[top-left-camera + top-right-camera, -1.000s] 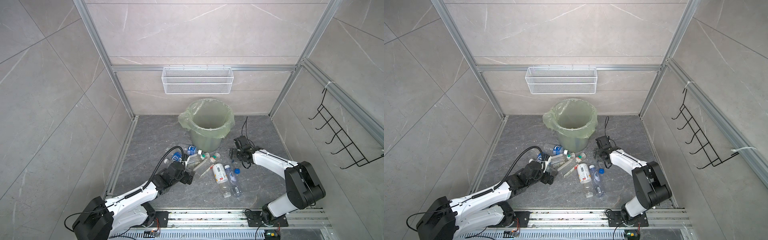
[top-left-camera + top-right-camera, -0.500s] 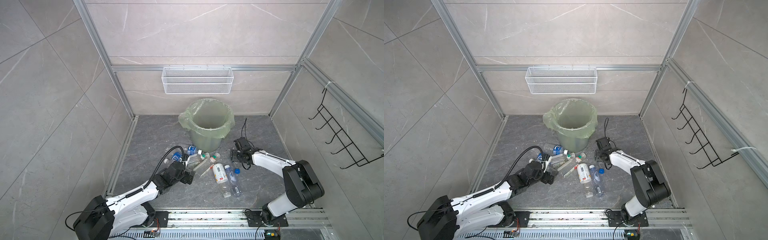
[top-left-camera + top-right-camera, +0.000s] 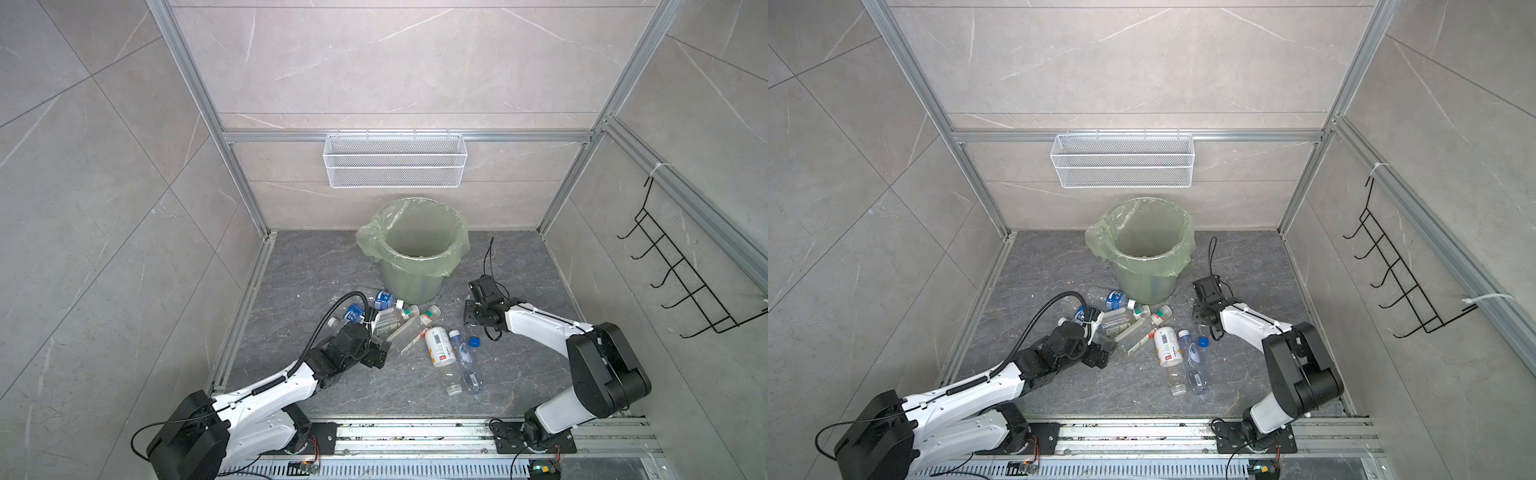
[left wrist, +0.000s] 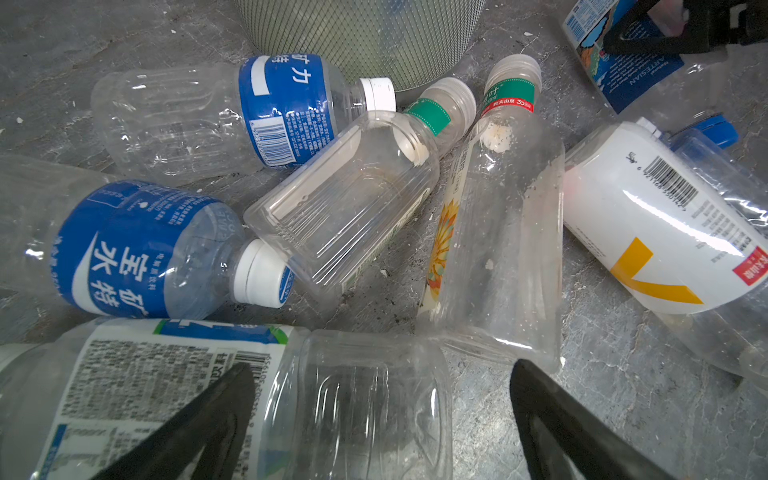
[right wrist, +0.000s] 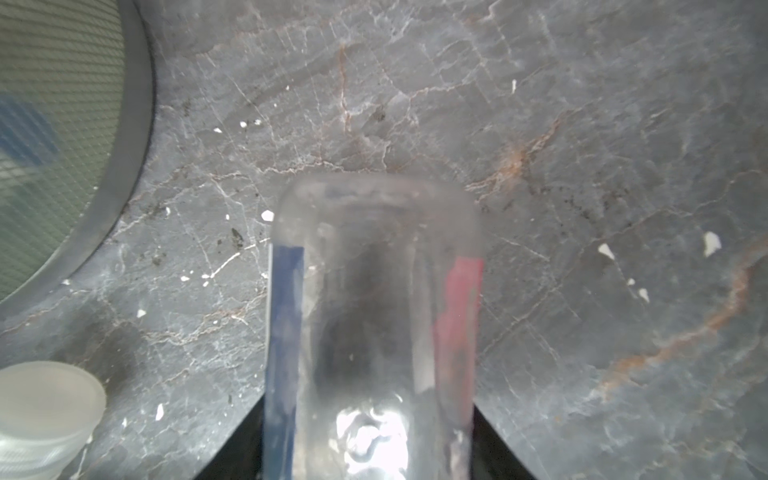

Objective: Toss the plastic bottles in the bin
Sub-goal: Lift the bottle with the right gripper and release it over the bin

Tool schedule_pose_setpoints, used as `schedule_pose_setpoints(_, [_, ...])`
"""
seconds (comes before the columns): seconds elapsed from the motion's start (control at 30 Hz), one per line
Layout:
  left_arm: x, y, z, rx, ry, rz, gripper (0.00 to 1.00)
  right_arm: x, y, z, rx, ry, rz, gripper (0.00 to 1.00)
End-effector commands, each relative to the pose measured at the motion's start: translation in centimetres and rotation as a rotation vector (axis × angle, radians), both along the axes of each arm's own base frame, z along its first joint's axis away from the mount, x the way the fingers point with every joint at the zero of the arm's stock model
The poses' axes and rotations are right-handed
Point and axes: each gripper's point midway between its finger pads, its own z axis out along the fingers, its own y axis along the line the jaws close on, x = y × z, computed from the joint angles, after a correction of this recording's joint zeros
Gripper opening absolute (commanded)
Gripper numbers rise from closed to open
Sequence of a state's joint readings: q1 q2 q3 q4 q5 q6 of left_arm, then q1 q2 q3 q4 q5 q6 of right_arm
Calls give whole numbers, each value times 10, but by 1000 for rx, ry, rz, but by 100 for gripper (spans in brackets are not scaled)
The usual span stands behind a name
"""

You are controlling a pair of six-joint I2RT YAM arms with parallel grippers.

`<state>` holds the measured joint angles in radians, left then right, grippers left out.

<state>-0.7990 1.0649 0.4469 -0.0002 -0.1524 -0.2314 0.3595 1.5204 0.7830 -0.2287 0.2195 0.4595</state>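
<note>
Several clear plastic bottles [image 3: 409,328] [image 3: 1133,332] lie in a heap on the grey floor in front of the bin [image 3: 409,282] [image 3: 1142,286], a pale green bucket with a bag liner. My left gripper [image 3: 380,355] [image 4: 382,386] is open at the heap's near edge. Its fingers [image 4: 232,399] straddle a clear bottle with a white printed label [image 4: 365,399]. My right gripper [image 3: 471,309] sits low on the floor to the right of the bin, closing on a clear bottle with a blue and red label [image 5: 374,311] [image 4: 623,54].
A white wire basket [image 3: 395,160] hangs on the back wall above the bin. A black hook rack [image 3: 681,282] is on the right wall. A white-labelled bottle [image 3: 438,351] and a blue cap [image 3: 475,341] lie between the arms. Metal rails edge the floor.
The right gripper's jaws have closed in on the bottle between them. The left arm and the heap of bottles have not moved.
</note>
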Motion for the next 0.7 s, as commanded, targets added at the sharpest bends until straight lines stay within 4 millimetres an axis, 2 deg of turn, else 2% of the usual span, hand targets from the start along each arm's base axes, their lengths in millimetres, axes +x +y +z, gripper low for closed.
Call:
schedule_pose_setpoints(0.0, [8, -9, 19, -35, -44, -2, 98, -5, -4, 20, 36, -100, -5, 56])
schedule_pose_setpoints(0.3, [9, -10, 18, -32, -41, -2, 98, -26, 3, 102, 165, -350, 75, 56])
schedule_pose_setpoints(0.67, [11, -10, 16, -16, -39, 2, 98, -63, 20, 162, 288, -508, 229, 54])
